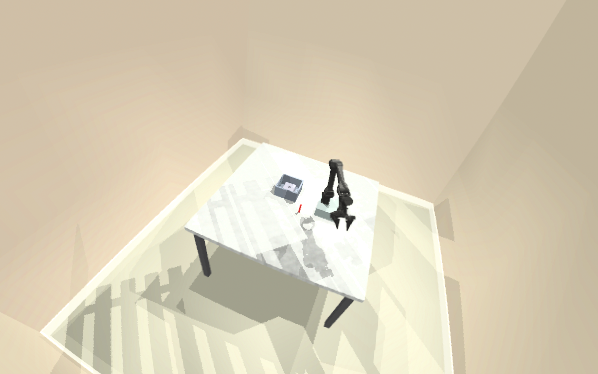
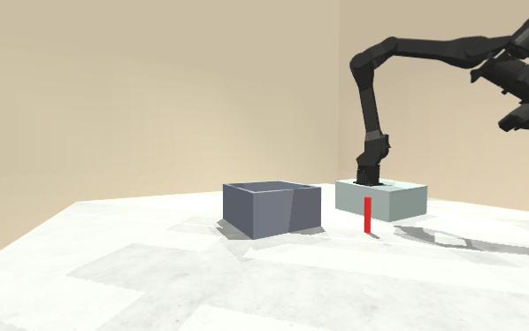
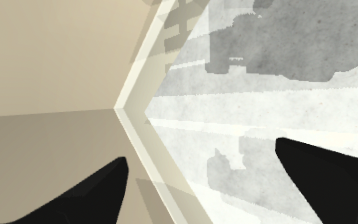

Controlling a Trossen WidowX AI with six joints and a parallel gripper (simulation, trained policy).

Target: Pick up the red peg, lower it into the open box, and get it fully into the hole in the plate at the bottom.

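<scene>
The red peg (image 1: 300, 208) (image 2: 367, 215) stands upright on the white table, between the box and the arm's base block. The open grey-blue box (image 1: 281, 191) (image 2: 272, 214) stands to the left of the peg. A pale plate (image 1: 293, 186) with a small dark hole shows at its bottom in the top view; the box walls hide it in the exterior view. My gripper (image 1: 343, 228) (image 3: 201, 154) is open, with nothing between its fingers. It hangs high up, to the right of the peg in the top and exterior views. Neither peg nor box shows in the wrist view.
The arm stands on a pale green block (image 1: 325, 213) (image 2: 407, 204), close to the peg. The white table (image 1: 235, 210) (image 2: 186, 288) (image 3: 310, 112) carries striped shadows. In the wrist view, a table corner and the floor's edge lie below the fingers.
</scene>
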